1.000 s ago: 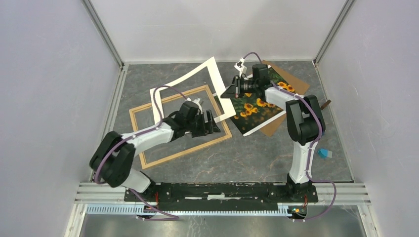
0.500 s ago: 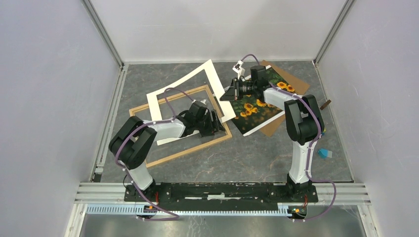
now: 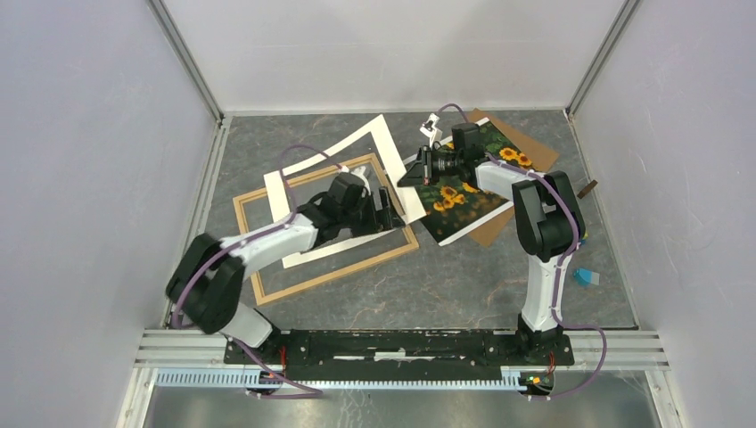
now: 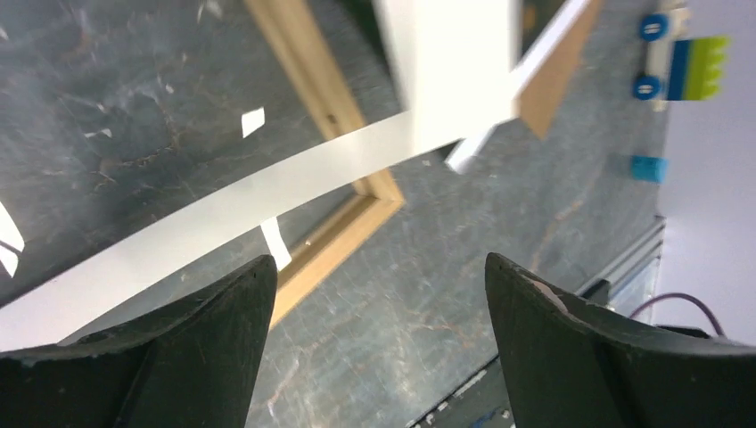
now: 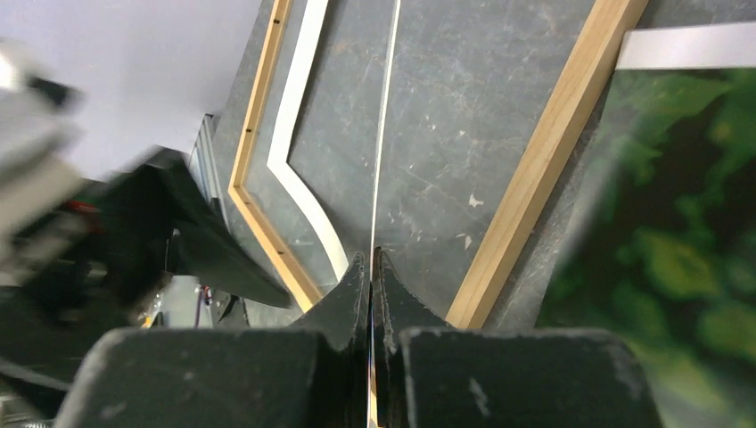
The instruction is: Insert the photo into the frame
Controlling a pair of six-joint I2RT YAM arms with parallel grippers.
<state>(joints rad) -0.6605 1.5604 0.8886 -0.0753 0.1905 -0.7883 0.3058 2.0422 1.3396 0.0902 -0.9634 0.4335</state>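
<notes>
on dark marbled tabletop [image 3: 464, 285], wood frame [image 3: 337, 271], white mat [image 3: 352, 137], pale walls [image 3: 80, 178]

The mat [image 3: 393, 157] sits over the frame [image 3: 339, 272], overhanging toward one o'clock; the photo [image 3: 455, 201] rests on the backing board [image 3: 536, 152] at the frame's two o'clock.

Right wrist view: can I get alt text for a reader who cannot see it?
The right gripper, black and two-fingered, is pinched shut on the edge of a thin white card mat, seen edge-on. Below it a light natural-wood frame lies on the grey mottled table, and a blurred dark green print fills the right side.
</notes>
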